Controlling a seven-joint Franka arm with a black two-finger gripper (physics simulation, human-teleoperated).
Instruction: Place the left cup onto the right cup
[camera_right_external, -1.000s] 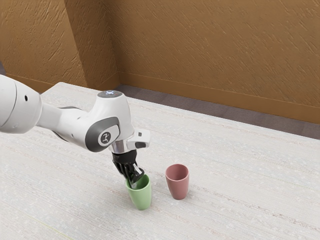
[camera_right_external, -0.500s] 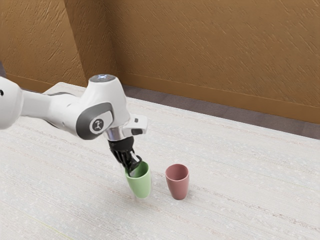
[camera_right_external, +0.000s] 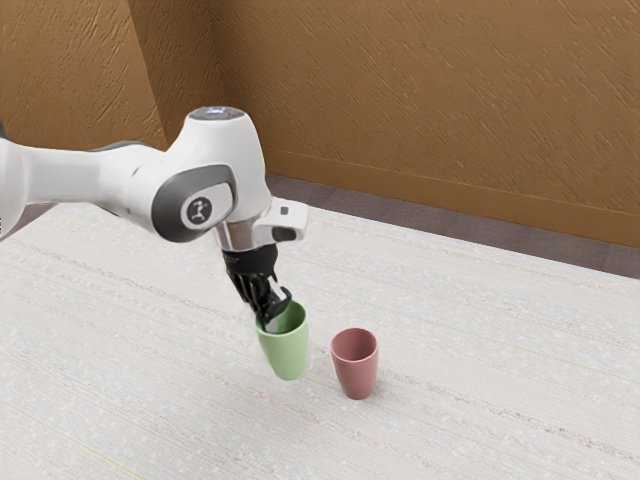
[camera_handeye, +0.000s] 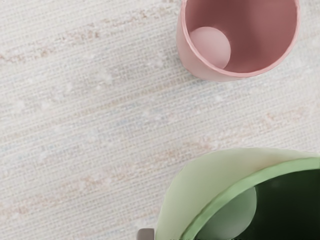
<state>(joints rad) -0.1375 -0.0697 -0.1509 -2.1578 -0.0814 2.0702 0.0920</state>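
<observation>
Green cup (camera_right_external: 286, 347) pinched at rim in my gripper (camera_right_external: 271, 306), one finger inside, one outside wall, jaws narrow on it. Cup hangs tilted, off pale table (camera_right_external: 480, 300), shadow beneath. Pink cup (camera_right_external: 355, 362) upright on table, just beside green cup toward exterior view's right, not touching. Wrist view: green cup (camera_handeye: 215, 195) rim close under my hand, pink cup (camera_handeye: 240, 45) mouth open beyond it, strip of table (camera_handeye: 75, 125) between them.

the green cup (camera_right_external: 285, 347) and pink cup (camera_right_external: 354, 362) look smooth and matt; the table (camera_right_external: 480, 330) looks pale, grainy wood.
</observation>
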